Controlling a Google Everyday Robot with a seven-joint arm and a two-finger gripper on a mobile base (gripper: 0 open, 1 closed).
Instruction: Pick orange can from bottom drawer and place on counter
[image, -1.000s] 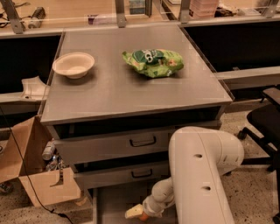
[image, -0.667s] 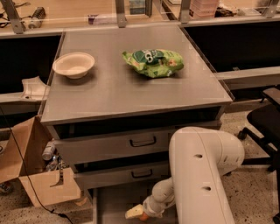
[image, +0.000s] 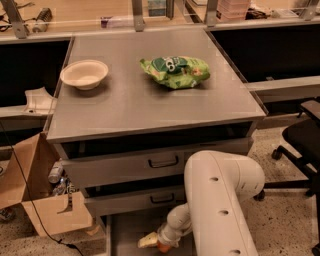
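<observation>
A bowl (image: 84, 74) is sitting left on the counter (image: 130, 112). Below, the bottom drawer (image: 124, 231) is standing open and the gripper (image: 150, 243) is hanging inside it, with the orange can (image: 163, 247) showing right against it, grip impossible to tell. A green bag (image: 175, 71) is lying rightward.

Single high camera, looking down over counter (image: 150, 110); gripper (image: 154, 243) near bottom edge.

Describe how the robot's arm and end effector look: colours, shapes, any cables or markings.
The arm is a thick, smooth, off-white shell with rounded ends and a few small dark round holes along its side. It narrows into a slimmer, rounded off-white wrist section. No cables or markings show. The end effector, down in the bottom drawer at the picture's lower edge, looks mostly off-white.
</observation>
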